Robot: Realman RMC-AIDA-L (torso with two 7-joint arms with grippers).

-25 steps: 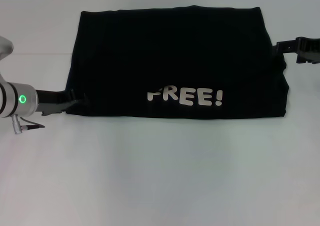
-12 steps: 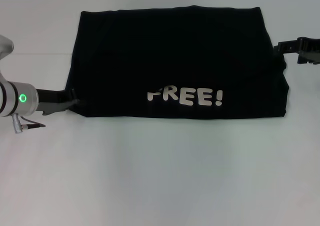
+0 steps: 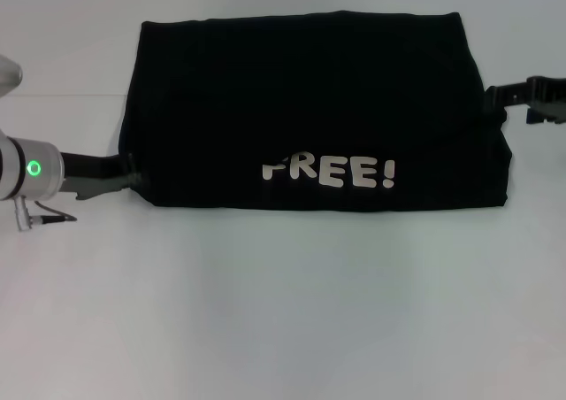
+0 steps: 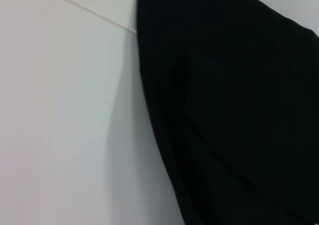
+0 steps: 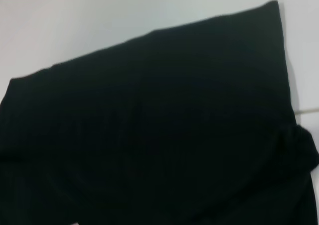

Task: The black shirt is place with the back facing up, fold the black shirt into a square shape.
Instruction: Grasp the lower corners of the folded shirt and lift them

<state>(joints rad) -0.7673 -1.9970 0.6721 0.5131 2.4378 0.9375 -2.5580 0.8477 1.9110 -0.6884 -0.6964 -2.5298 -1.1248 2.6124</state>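
The black shirt (image 3: 309,108) is laid on the white desk (image 3: 283,311) as a wide folded rectangle, with the white "FREE!" lettering (image 3: 329,172) showing near its front edge. The outline is seen to be wider than it is deep, so the square shape is judged not yet reached, and a further fold across the width is probably needed.

Against the earlier head views, the shirt itself is found almost unchanged; only its lower left corner is drawn slightly in and tidied. The change lies with the arms. The left hand (image 3: 126,175) is seen touching the shirt's lower left corner, with its wrist pulled a little further outward and upward than before. The right hand (image 3: 495,95) is at the shirt's right edge and is likewise shifted slightly outward. This is read as the left hand closing at its corner, or a regrasp at the edges.

The left hand is nearly closed and the right wide open, but whether cloth is gripped by the left cannot be told: the fingertips are lost against the black fabric, and only cloth and desk are shown in both wrist views.
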